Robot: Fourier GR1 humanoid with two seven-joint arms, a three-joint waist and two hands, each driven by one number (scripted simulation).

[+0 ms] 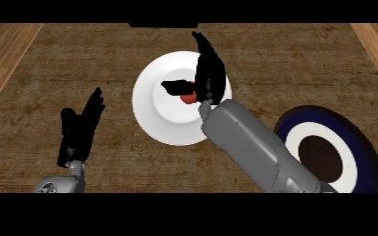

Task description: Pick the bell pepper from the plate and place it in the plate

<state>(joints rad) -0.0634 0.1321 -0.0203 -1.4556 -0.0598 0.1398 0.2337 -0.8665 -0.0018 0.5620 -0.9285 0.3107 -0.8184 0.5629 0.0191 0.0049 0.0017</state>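
Observation:
A white plate lies in the middle of the counter. On it sits a red bell pepper, mostly hidden by my right hand. That hand reaches over the plate with its fingers straight and pointing away, its thumb stretched out to the left just above the pepper. The pepper lies in the gap between thumb and palm, and the hand is not curled round it. A dark blue plate with a white ring and a brown centre lies at the lower right, partly behind my right forearm. My left hand rests open at the lower left, fingers up.
The brown counter runs between lighter wooden strips at the left and right edges. A dark object shows at the counter's far edge, top centre.

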